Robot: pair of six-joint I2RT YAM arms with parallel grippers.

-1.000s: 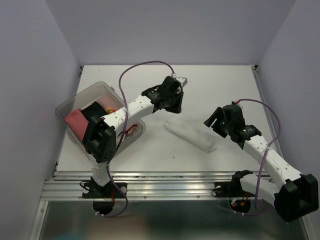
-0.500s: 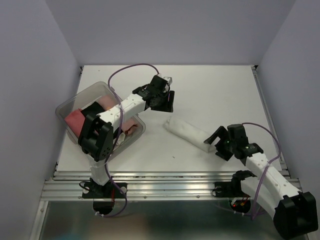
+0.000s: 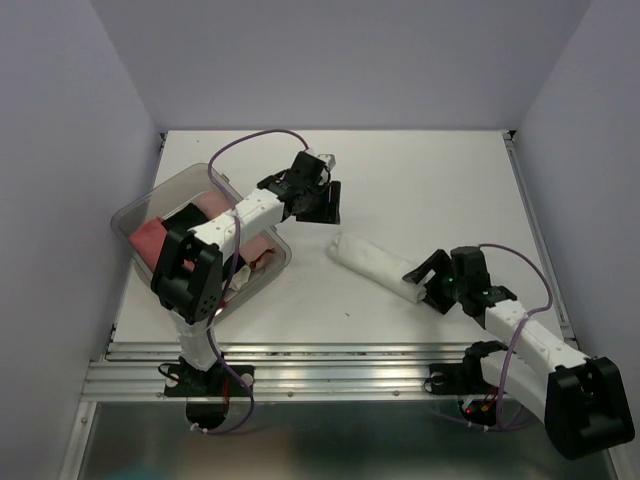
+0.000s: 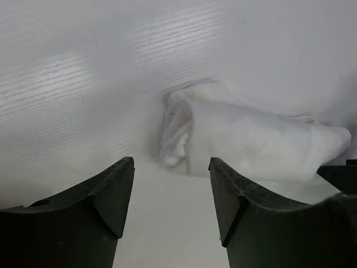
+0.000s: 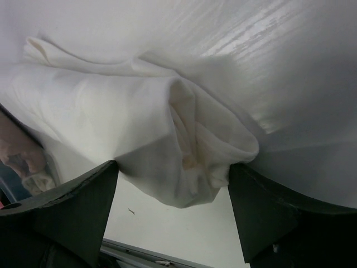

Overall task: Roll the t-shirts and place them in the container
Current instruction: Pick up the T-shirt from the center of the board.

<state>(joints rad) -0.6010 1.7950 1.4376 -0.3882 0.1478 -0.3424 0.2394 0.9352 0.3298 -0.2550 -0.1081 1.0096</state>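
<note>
Top external view: white shirt already wound into a tight log, lying on table to the right of tub, apart from it and slanting off toward the near right. Left claw hovering just past tub's right corner, over the log's tub-side end. Seen from left wrist: fingers spread, nothing between them, roll lying ahead on bare table. Right claw at the end farthest from tub. Seen from right wrist: fingers spread wide with the roll's end between them, apparently straddling it rather than squeezing.

Inside tub: pink shirt and more cloth, partly hidden under left arm, none of it looking rolled.

Progress, as a judgement: one shirt rolled and resting free on table. Left to do: pull out each shirt in tub, lay it flat, roll it.
</note>
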